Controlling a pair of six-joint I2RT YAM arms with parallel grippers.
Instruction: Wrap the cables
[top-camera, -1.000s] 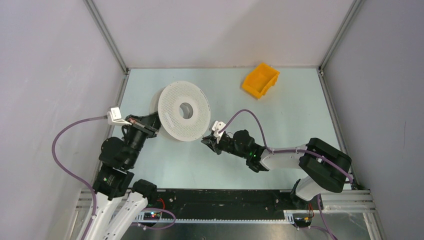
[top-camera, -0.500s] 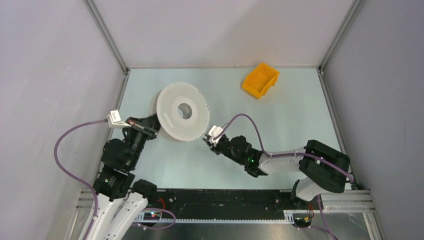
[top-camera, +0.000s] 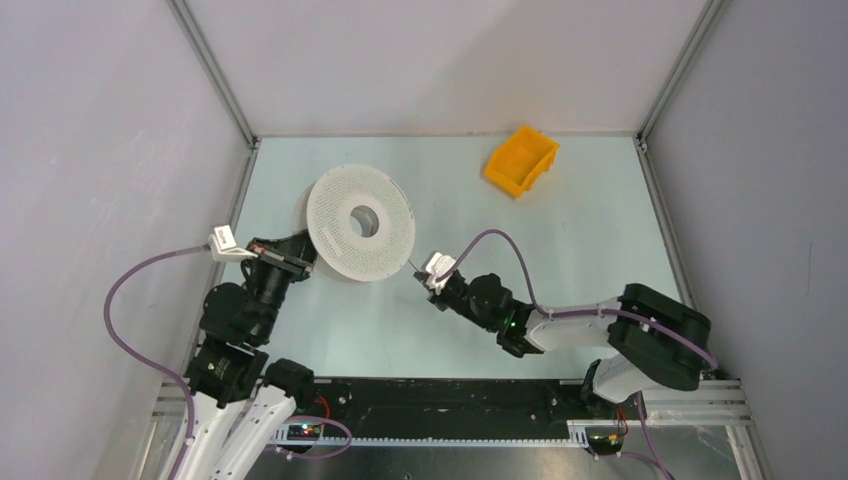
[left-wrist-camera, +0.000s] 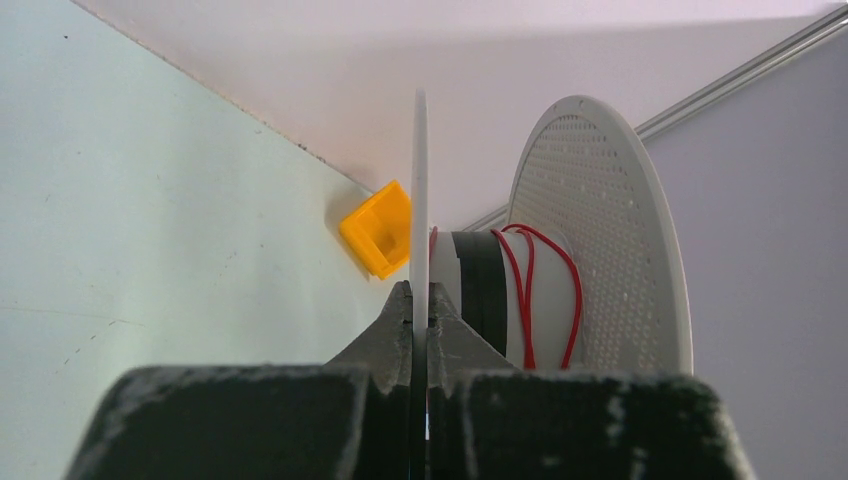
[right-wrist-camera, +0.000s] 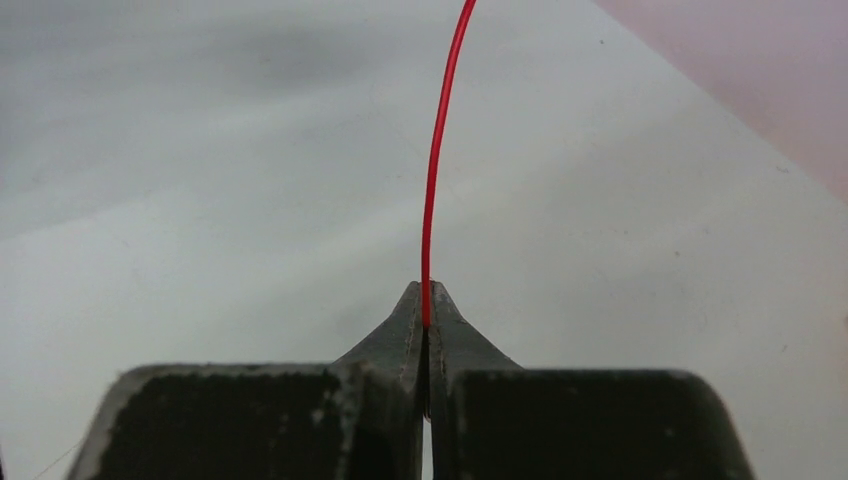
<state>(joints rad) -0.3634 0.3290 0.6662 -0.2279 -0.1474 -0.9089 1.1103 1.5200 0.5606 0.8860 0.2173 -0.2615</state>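
While the red wire (right-wrist-camera: 437, 160) is pinched between the pressed-together tips of the R gripper (right-wrist-camera: 425, 305), wrapping should go best w/ steady tension and the strand fed between the two discs, not over a rim. L gripper (left-wrist-camera: 420, 305) clamps one disc's edge on the spool (top-camera: 335, 235), holding it tilted. A few red turns sit on its hub (left-wrist-camera: 480, 290). R arm stretches low toward the spool's right rim; L arm bends in from the left.
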